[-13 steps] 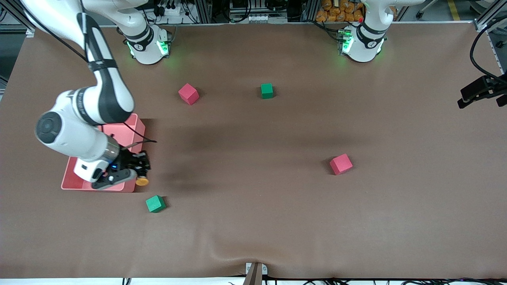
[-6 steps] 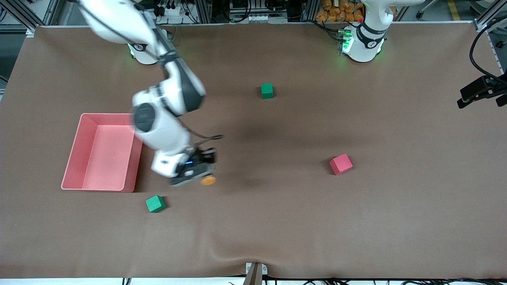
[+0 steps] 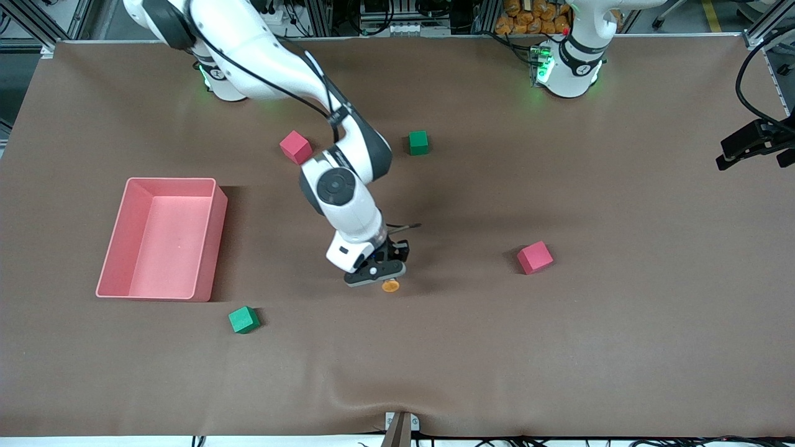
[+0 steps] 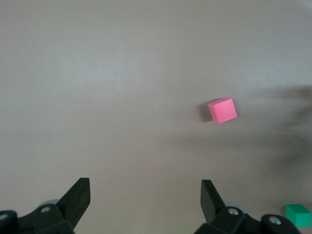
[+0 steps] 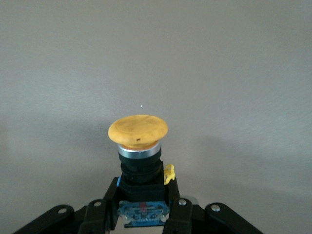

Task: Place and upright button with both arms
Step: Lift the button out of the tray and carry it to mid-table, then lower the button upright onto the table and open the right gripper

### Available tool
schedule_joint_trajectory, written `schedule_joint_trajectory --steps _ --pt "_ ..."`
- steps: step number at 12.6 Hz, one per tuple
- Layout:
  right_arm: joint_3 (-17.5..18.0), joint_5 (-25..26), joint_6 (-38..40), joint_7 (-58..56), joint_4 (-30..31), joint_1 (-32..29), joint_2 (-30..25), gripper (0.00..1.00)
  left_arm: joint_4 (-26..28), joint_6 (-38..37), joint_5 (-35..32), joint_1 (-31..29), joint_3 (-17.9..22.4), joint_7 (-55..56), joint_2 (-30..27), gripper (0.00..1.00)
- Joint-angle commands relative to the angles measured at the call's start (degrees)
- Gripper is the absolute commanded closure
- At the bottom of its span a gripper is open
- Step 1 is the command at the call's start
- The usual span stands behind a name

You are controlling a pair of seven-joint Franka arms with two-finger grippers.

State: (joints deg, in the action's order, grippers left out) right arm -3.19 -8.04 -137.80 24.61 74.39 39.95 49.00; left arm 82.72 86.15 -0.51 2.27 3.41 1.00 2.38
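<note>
My right gripper [image 3: 380, 274] is shut on the button [image 3: 390, 285] and holds it low over the bare middle of the table. In the right wrist view the button [image 5: 138, 129] has a round orange cap that points away from the gripper [image 5: 144, 197]. The fingers clamp its black blocky body from both sides. My left gripper [image 4: 145, 195] is open and empty, high above the table, and it shows at the right edge of the front view. The left arm's base [image 3: 568, 62] shows in that view too.
A pink bin [image 3: 214, 248] stands toward the right arm's end. Red cubes [image 3: 295, 147] [image 3: 535, 257] and green cubes [image 3: 418, 142] [image 3: 243, 320] lie scattered. The left wrist view shows a red cube [image 4: 223, 110] and a green cube [image 4: 298, 214].
My right arm has carried the button from the pink bin's edge across to the middle of the table. The left arm has not moved.
</note>
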Motion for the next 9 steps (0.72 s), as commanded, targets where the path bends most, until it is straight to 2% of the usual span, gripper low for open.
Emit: schedule_joint_trajectory --steps 1,9 --pt "-0.50 0.66 1.04 6.31 -5.22 1.88 4.17 1.00 -0.46 -0.98 0.60 -0.42 -0.07 -1.96 0.34 0.00" --pt "-0.41 0.74 2.53 12.22 -4.78 6.01 5.31 1.00 -0.55 -0.98 0.60 -0.33 -0.07 -2.23 0.52 0.00"
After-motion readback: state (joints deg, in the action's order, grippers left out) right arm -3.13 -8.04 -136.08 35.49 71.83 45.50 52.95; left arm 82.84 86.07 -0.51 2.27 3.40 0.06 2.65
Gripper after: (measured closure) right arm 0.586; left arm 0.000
